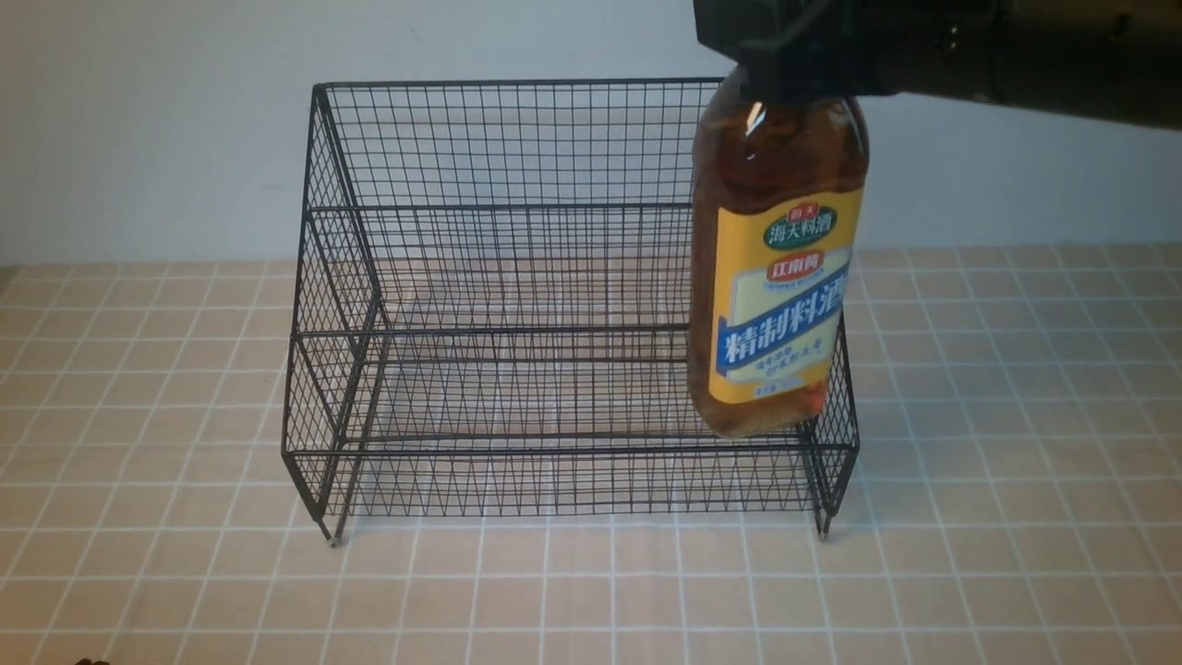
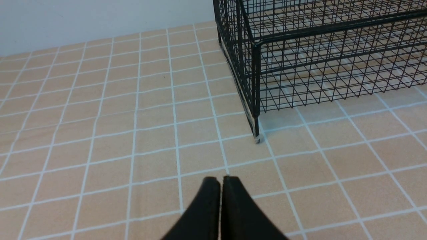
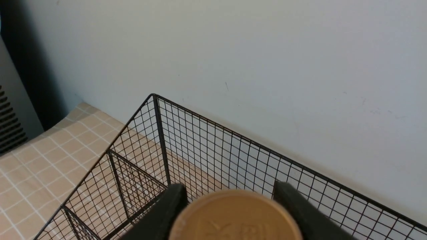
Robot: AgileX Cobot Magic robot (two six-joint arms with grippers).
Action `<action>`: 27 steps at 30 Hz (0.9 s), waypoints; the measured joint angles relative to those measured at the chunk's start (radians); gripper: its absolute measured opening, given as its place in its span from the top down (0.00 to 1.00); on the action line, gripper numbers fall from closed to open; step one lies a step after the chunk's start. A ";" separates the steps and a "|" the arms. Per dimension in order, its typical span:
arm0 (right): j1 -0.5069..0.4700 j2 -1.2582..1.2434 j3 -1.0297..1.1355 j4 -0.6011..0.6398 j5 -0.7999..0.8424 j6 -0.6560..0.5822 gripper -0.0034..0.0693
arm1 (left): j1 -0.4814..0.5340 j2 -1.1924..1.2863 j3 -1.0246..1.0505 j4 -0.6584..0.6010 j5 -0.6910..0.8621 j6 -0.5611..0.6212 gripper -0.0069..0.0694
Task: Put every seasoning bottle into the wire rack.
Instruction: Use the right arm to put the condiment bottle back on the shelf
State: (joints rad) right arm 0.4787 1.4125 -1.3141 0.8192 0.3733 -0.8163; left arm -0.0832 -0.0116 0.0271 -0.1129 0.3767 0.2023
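The seasoning bottle [image 1: 780, 277], amber liquid with a yellow and blue label, hangs slightly tilted in the air in front of the right end of the black wire rack [image 1: 517, 277]. Its base is level with the lower tier's front rail. My right gripper [image 1: 785, 85] is shut on the bottle's top. In the right wrist view the gripper [image 3: 230, 195] has a finger on each side of the tan cap [image 3: 235, 216], with the rack [image 3: 200, 143] below. My left gripper [image 2: 220, 180] is shut and empty, low over the table near the rack's front left foot [image 2: 257, 138].
The rack's two tiers hold nothing. The tan tiled tablecloth [image 1: 591, 591] covers the table around it. A pale wall [image 1: 138, 120] stands close behind the rack. A dark vented unit [image 3: 10, 126] shows at the far side in the right wrist view.
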 joint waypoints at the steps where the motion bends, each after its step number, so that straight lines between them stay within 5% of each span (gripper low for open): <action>1: -0.001 0.003 0.000 -0.010 0.000 0.013 0.53 | 0.000 0.000 0.000 0.000 0.000 0.000 0.92; 14: -0.001 0.024 -0.005 -0.176 0.019 0.215 0.53 | 0.000 0.000 0.000 0.000 0.000 0.000 0.92; 27: -0.001 0.058 -0.013 -0.599 0.230 0.672 0.53 | 0.000 0.000 0.000 0.000 0.000 0.000 0.92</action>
State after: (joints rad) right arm 0.4779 1.4704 -1.3271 0.2201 0.6032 -0.1444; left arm -0.0832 -0.0116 0.0271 -0.1129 0.3767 0.2023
